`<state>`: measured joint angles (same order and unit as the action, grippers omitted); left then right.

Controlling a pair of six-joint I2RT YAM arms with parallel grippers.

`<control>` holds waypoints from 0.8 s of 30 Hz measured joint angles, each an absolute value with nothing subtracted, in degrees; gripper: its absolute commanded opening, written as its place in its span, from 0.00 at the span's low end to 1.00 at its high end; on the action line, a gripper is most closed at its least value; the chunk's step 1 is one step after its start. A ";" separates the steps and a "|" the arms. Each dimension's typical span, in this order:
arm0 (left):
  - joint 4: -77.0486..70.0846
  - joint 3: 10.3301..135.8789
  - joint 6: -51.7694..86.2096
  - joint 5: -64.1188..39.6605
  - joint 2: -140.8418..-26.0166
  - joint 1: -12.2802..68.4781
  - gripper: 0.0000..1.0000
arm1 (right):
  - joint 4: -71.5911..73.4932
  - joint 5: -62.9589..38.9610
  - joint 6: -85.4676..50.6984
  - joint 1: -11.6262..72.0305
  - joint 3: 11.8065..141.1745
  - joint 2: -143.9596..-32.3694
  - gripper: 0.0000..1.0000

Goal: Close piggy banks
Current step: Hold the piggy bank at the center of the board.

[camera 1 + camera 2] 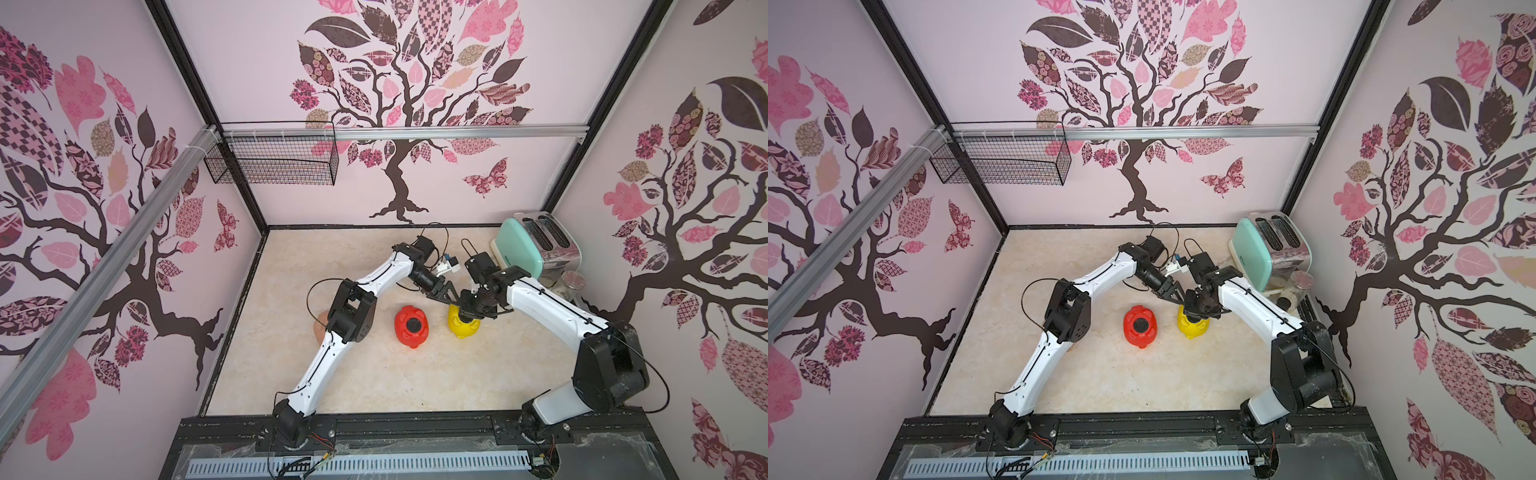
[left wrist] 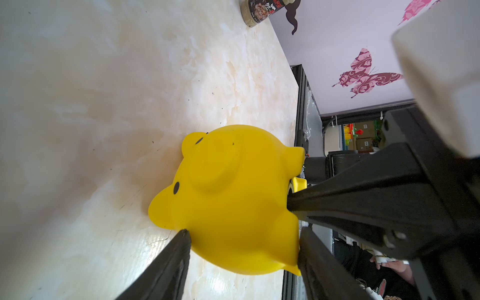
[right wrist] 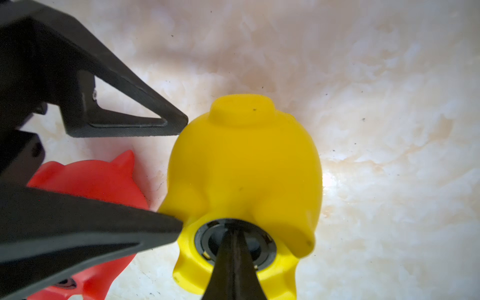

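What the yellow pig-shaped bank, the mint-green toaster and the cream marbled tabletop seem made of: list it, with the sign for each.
The yellow pig-shaped bank: likely moulded plastic, smooth and semi-glossy; one-piece rounded form, soft highlights.
The mint-green toaster: glossy painted or plastic end, side panel mirror-like, probably polished metal.
The cream marbled tabletop: polished stone look, reflecting light; could be laminate.

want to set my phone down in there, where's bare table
Bare: the near strip of table between the front rail and the red pig; the far left corner too. Crowded: around the yellow pig, and by the toaster.
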<state>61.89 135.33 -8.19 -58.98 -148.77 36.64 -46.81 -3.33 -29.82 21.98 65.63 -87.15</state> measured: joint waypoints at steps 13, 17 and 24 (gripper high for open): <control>62.06 135.33 -8.16 -59.00 -148.77 36.62 0.66 | -47.33 -1.10 -29.98 21.34 67.29 -85.84 0.12; 62.06 135.33 -8.14 -59.00 -148.77 36.62 0.66 | -48.75 -1.15 -29.39 21.34 68.40 -84.25 0.17; 62.08 135.33 -8.14 -59.00 -148.77 36.62 0.66 | -47.22 1.45 -24.69 21.34 71.11 -75.11 0.42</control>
<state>62.08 135.33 -8.14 -59.00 -148.77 36.62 -47.22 1.45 -24.69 21.34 71.11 -75.11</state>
